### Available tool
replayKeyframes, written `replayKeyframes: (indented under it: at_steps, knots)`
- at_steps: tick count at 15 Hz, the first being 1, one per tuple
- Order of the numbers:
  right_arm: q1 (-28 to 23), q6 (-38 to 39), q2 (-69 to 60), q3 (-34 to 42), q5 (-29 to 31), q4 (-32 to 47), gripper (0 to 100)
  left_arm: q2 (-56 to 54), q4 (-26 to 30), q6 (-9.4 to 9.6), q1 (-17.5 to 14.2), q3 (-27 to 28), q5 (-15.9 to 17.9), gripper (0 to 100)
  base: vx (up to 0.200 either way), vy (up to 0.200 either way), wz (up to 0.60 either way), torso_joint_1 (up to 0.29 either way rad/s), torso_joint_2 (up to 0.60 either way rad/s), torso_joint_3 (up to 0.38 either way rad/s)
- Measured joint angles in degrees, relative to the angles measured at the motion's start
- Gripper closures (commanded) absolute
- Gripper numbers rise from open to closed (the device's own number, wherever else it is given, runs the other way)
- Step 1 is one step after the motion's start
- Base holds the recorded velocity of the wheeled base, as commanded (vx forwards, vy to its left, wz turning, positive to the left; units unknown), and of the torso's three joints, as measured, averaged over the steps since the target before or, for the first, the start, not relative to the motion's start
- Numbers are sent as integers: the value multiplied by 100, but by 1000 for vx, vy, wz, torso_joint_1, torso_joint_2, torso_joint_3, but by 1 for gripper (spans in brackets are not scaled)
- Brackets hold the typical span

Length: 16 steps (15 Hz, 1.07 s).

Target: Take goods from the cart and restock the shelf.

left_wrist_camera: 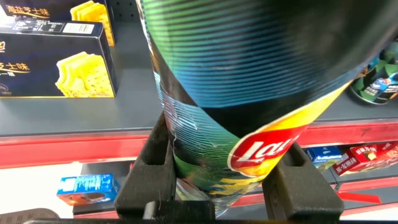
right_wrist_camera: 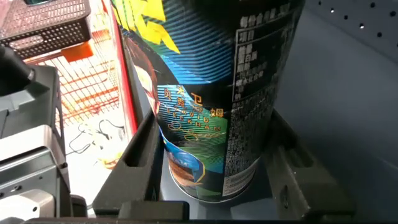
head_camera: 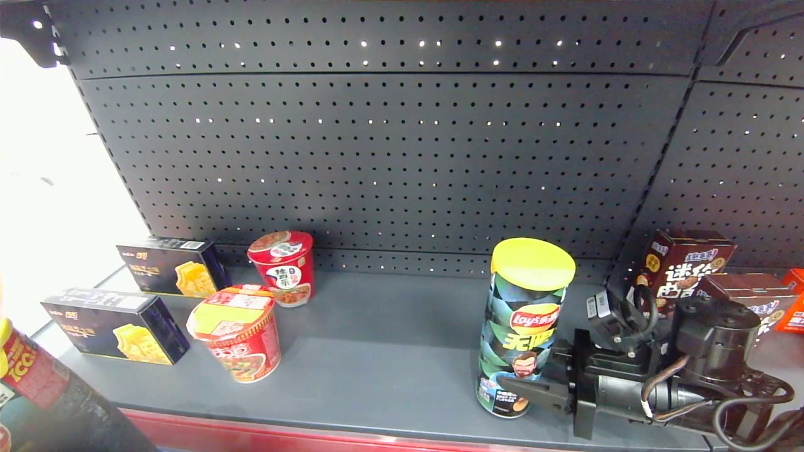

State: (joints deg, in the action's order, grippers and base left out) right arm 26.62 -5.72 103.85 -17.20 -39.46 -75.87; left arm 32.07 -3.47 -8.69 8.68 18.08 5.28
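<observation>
A chips can (head_camera: 527, 314) with a yellow lid stands upright on the grey shelf (head_camera: 377, 351), right of centre. My right gripper (head_camera: 512, 376) comes in from the right at its base, one finger in front and one behind. In the right wrist view the can (right_wrist_camera: 217, 93) fills the gap of that gripper (right_wrist_camera: 214, 143), and both fingers lie against its sides. A second chips can (left_wrist_camera: 249, 62), dark with green stripes, is clamped in my left gripper (left_wrist_camera: 221, 162). It shows tilted at the lower left edge of the head view (head_camera: 38, 389), in front of the shelf.
Two dark biscuit boxes (head_camera: 116, 326) and two red noodle cups (head_camera: 242, 333) stand on the shelf's left half. Brown boxes (head_camera: 681, 263) and an orange one (head_camera: 791, 307) crowd the right end. A perforated back panel (head_camera: 389, 157) closes the rear. The wire cart (right_wrist_camera: 74, 87) is beside the shelf.
</observation>
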Motion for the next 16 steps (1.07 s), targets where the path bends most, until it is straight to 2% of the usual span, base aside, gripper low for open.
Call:
replayKeyframes:
  at_steps: [8,9,12,16]
  knots:
    - [82,-16,288,41,218,-119,100,15,0,0,7,-122,-2,100,0,0,0,0,0,0]
    - [85,-33,315,37,221,-132,0,15,-5,2,5,-124,-2,100,0,0,0,0,0,0]
    - [96,-44,406,65,233,-286,0,11,-2,-9,2,-129,0,100,0,0,0,0,0,0]
    - [46,-51,404,163,260,-361,0,1,-2,-112,2,-138,-2,100,0,0,0,0,0,0]
